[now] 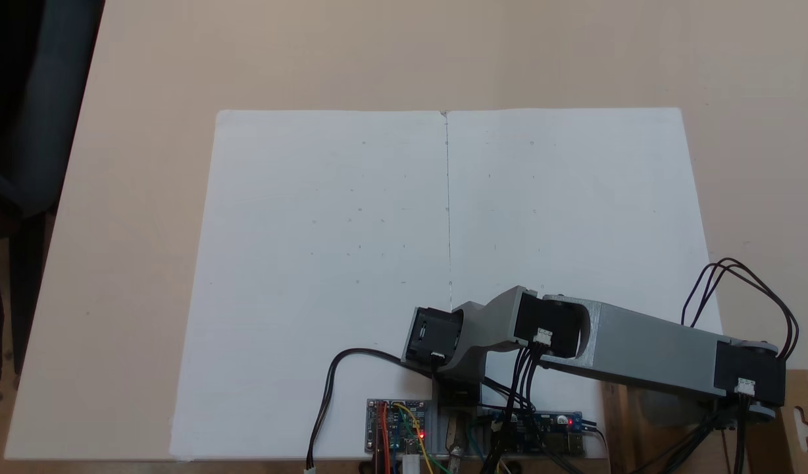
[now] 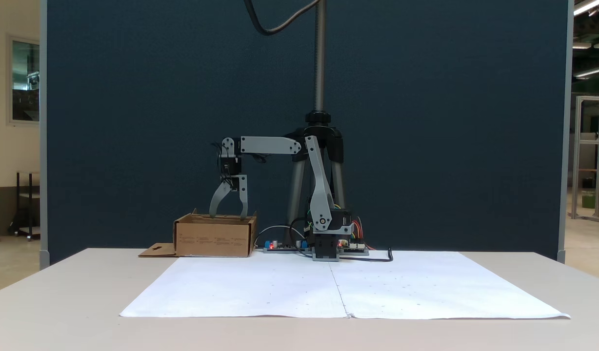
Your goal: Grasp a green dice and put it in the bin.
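The inside of the shallow brown cardboard box (image 2: 214, 237) is hidden by its near wall, and nothing green can be made out. The grey two-fingered gripper (image 2: 228, 214) is held partly open directly above it, fingertips at the rim.

Dark blue partition (image 2: 426, 122) behind beige table (image 2: 60, 302), ceiling strip lights (image 2: 586, 7) at right.
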Robot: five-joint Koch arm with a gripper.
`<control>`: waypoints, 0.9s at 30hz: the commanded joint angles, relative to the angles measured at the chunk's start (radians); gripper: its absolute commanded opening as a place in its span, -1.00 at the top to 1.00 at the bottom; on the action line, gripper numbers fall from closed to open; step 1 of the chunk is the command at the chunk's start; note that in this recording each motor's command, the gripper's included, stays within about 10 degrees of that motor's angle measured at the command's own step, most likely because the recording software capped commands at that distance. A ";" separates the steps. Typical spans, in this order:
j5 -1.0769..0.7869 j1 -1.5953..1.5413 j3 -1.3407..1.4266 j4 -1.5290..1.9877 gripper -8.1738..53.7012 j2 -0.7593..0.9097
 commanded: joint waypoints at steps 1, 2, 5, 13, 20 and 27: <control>-0.080 0.011 -0.009 -0.052 -0.72 0.028; -0.077 0.008 -0.009 -0.058 -0.71 0.028; -0.046 -0.009 -0.011 -0.100 -0.68 0.031; 0.260 -0.175 -0.015 -0.364 -0.65 0.155; 0.479 -0.502 -0.015 -0.554 -0.65 0.310; 0.497 -0.904 -0.015 -0.710 -0.69 0.413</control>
